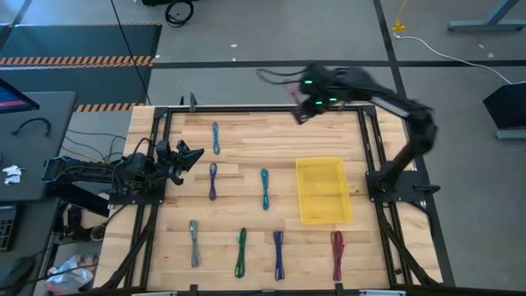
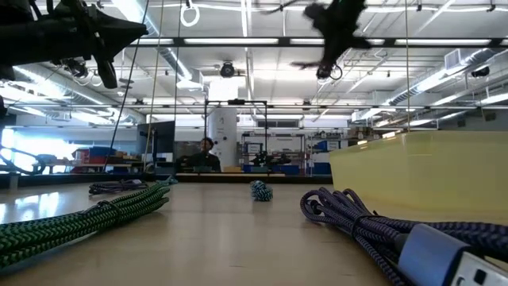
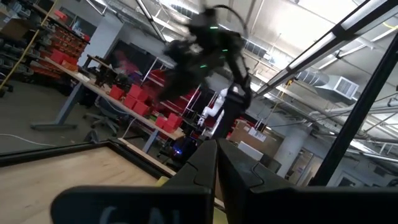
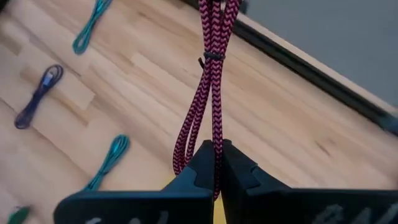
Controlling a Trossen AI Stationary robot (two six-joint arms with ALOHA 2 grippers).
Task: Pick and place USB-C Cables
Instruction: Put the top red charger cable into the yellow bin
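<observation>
The right gripper (image 4: 214, 163), raised above the far edge of the wooden surface (image 1: 246, 144), has its fingers clenched on a maroon-red USB-C cable (image 4: 210, 81) that dangles loose; the left gripper (image 1: 191, 156) waits at the left edge, fingers pressed together on nothing. The pinch looks thin, so a quick swing toward the yellow bin (image 1: 323, 190) could probably shake the cable free or drape it over the rim. Seven more cables lie on the surface, among them a teal cable (image 1: 265, 188) just beside the bin and another maroon cable (image 1: 337, 255) in front of it; none blocks the path.
</observation>
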